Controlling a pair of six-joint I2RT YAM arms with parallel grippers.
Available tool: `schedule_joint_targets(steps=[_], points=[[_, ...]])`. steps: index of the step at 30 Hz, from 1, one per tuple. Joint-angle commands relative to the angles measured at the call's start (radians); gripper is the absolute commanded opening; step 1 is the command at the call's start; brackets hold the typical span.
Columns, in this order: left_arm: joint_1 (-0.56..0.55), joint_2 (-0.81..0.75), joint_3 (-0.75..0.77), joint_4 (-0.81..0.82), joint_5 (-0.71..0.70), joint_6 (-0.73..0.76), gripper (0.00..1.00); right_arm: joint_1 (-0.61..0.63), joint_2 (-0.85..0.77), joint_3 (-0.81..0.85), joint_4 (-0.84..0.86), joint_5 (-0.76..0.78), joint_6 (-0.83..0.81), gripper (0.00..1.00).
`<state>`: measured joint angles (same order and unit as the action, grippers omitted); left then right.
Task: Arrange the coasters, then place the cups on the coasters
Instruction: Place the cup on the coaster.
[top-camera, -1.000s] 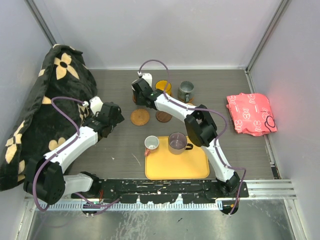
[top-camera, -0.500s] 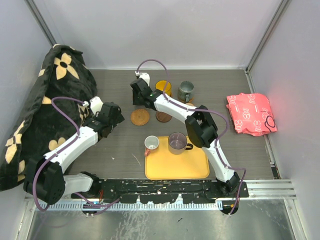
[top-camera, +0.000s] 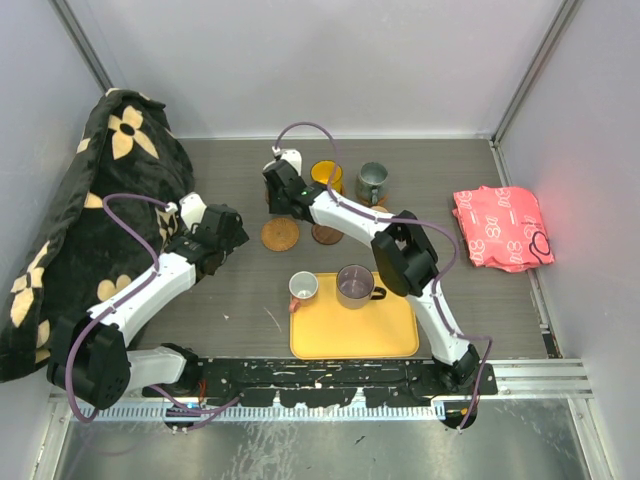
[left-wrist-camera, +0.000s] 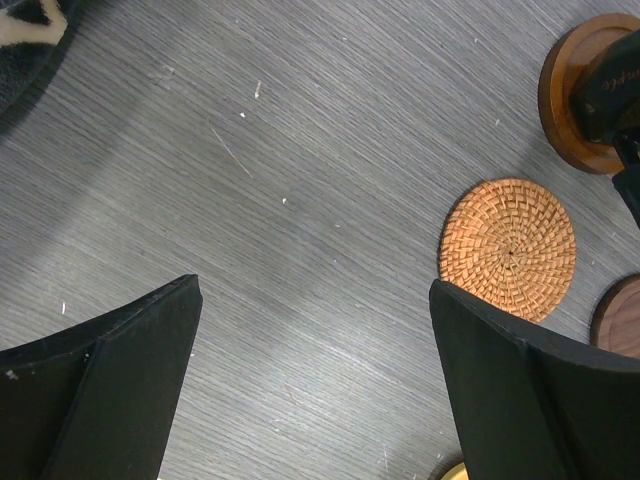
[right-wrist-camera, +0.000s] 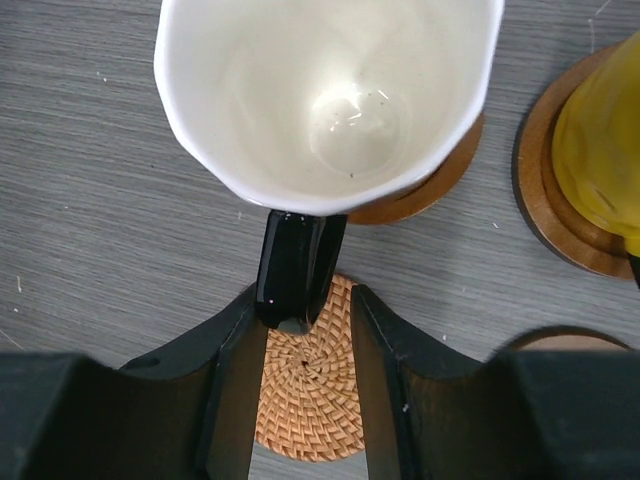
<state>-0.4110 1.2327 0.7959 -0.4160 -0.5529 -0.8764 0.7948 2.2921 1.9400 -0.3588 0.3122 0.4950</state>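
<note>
- Right gripper (right-wrist-camera: 300, 310) gripped the cup (right-wrist-camera: 330, 100) by its black handle, over a brown coaster (right-wrist-camera: 440, 185).
- Left gripper (left-wrist-camera: 312, 290) gaped wide, empty, beside the woven coaster (left-wrist-camera: 508, 248).

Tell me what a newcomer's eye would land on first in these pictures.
First, the big black blanket with cream flowers heaped along the left side, and the bright yellow tray at the near middle with a purple-grey cup at its far edge. Then the right end effector at the far middle, clamped on the black handle of a cream cup above a brown coaster.
</note>
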Motion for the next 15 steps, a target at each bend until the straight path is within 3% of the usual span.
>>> schedule_joint_targets(steps=[1, 8, 15], points=[[0.003, -0.021, 0.001, 0.031, -0.02, -0.009, 0.98, 0.005, -0.127, -0.014, 0.046, 0.045, -0.039, 0.44], [0.002, -0.028, 0.001, 0.026, -0.033, -0.007, 0.98, 0.004, -0.209, -0.059, 0.037, 0.048, -0.058, 0.48], [0.003, -0.027, 0.0, 0.026, -0.046, 0.001, 0.98, 0.004, -0.385, -0.213, 0.023, 0.013, -0.095, 0.48]])
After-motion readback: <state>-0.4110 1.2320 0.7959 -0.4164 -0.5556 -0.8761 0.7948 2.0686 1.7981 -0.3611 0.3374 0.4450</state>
